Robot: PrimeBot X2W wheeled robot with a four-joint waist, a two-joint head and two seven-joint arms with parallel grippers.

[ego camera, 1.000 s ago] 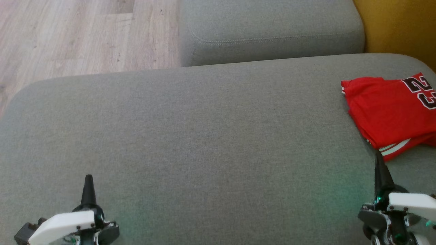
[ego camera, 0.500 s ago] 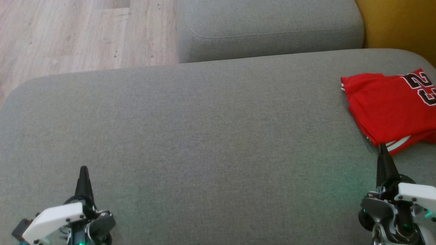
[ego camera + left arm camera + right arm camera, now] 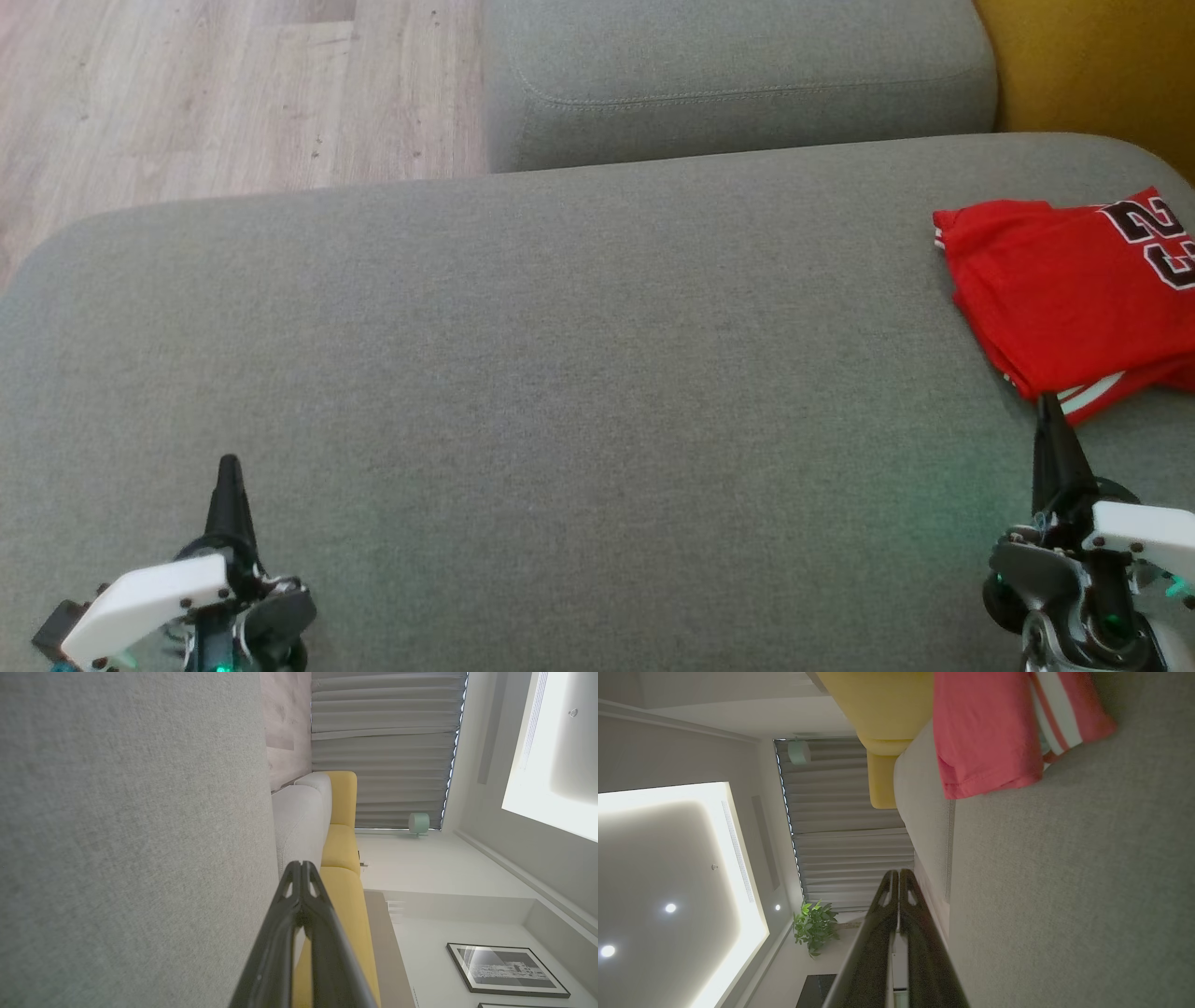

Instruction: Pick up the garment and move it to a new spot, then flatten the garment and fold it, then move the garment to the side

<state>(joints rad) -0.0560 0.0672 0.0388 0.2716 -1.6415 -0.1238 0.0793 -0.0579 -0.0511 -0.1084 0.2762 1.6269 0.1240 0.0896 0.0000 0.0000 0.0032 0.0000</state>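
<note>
Red garment, white-striped hem and black numerals showing, lay folded into a compact stack at the far right of the grey seat cushion, close to the yellow upholstery.

Left gripper: fingers pressed together with nothing between them, low over the near left of the cushion, well apart from the garment.

Right gripper: likewise closed and empty, tip pointing at the striped hem and just short of it.

Judgement: pick-up, flattening and folding looked done. The stack sat off to one side, so the task appeared at or near its end, with at most a final nudge left.
</note>
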